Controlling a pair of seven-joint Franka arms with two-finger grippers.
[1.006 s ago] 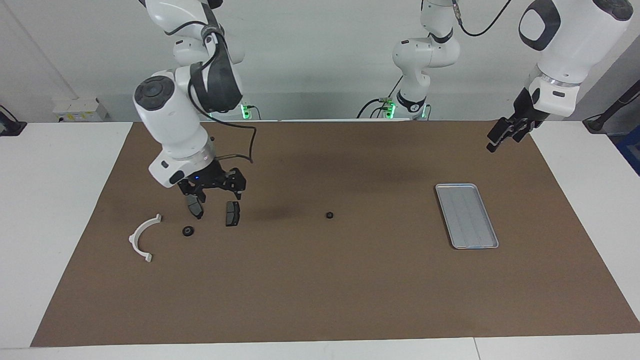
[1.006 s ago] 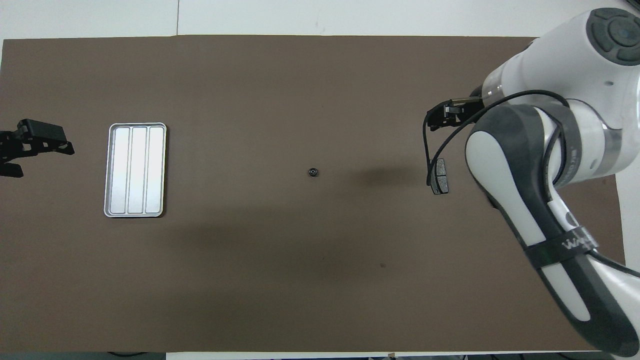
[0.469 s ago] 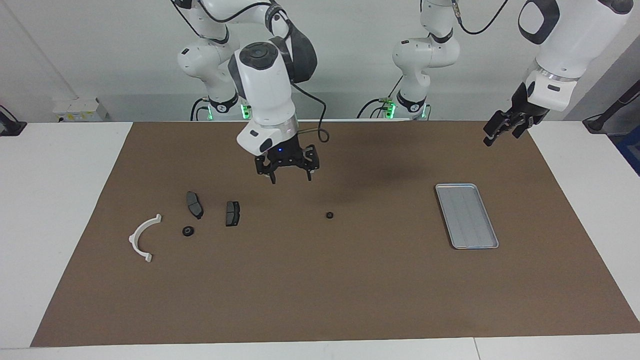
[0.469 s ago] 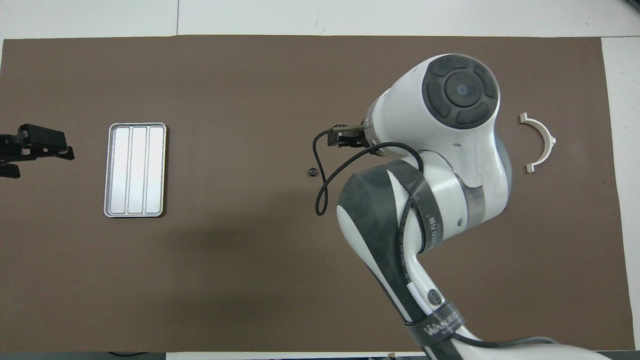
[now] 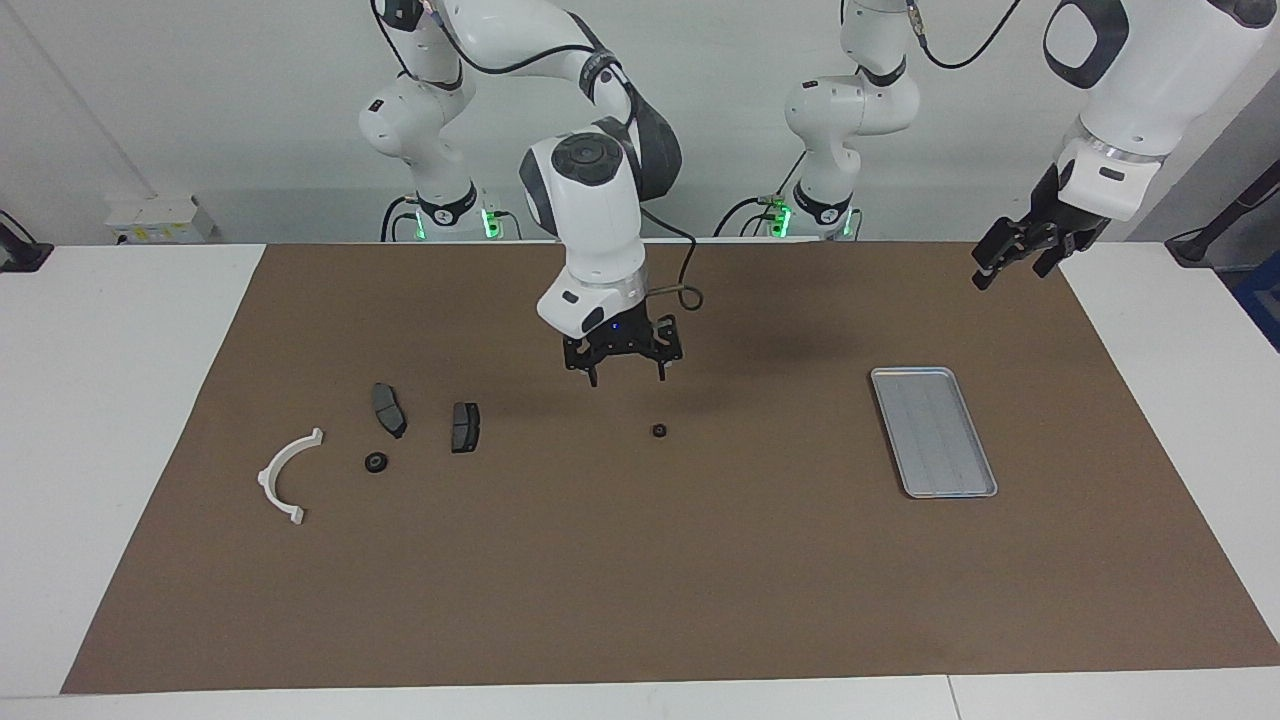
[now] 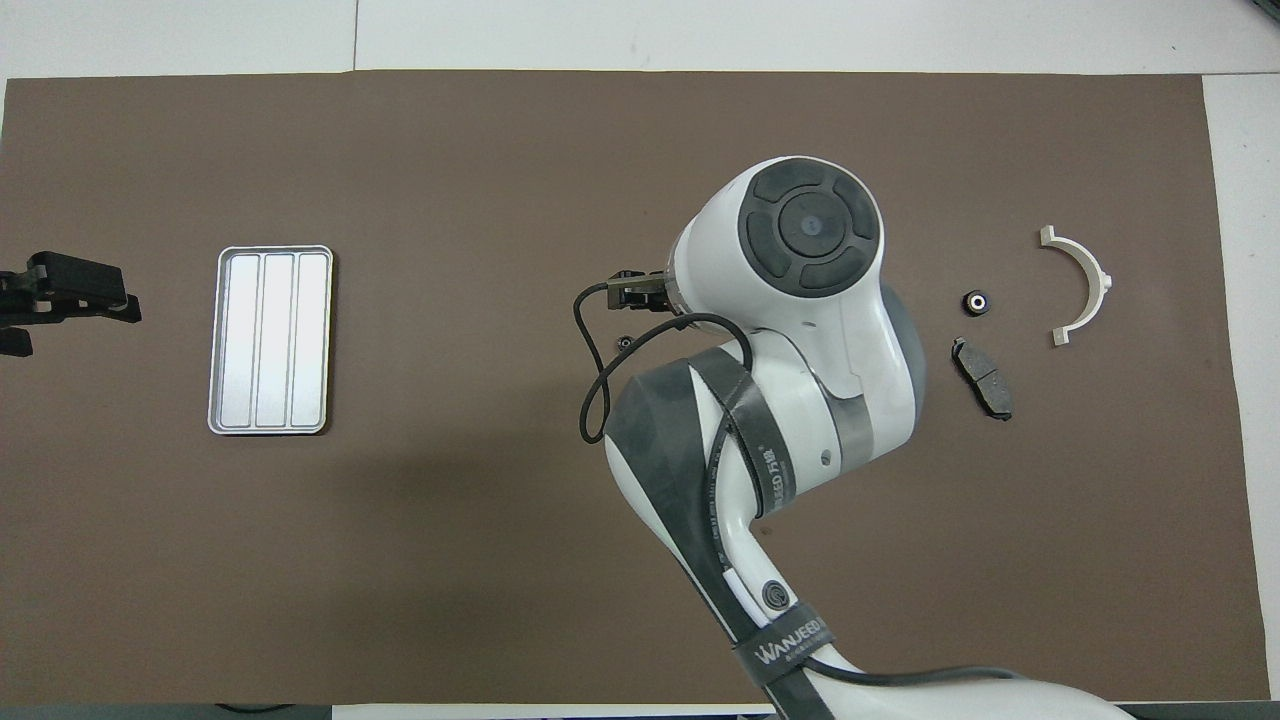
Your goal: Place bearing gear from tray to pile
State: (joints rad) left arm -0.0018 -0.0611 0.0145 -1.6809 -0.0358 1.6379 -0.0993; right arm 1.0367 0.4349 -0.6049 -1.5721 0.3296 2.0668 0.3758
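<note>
Just beside the bearing gear (image 5: pixel 659 431), the open right gripper (image 5: pixel 627 375) hovers

Loads of open brown mat (image 5: pixel 640 580) here, a gripper can pass almost anywhere. The only low clutter sits toward the right arm's end: white bracket (image 5: pixel 286 477), two brake pads (image 5: pixel 389 410) (image 5: pixel 465 427) and a small gear (image 5: pixel 376 462), all close together with narrow gaps. Another gear (image 5: pixel 659 431) lies alone mid-mat with clear room all round, though the right gripper (image 5: pixel 626 376) hangs open above the mat just beside it. The tray (image 5: pixel 933 444) has bare mat on every side, and the left gripper (image 5: pixel 1018 262) is up high, well apart from it.
</note>
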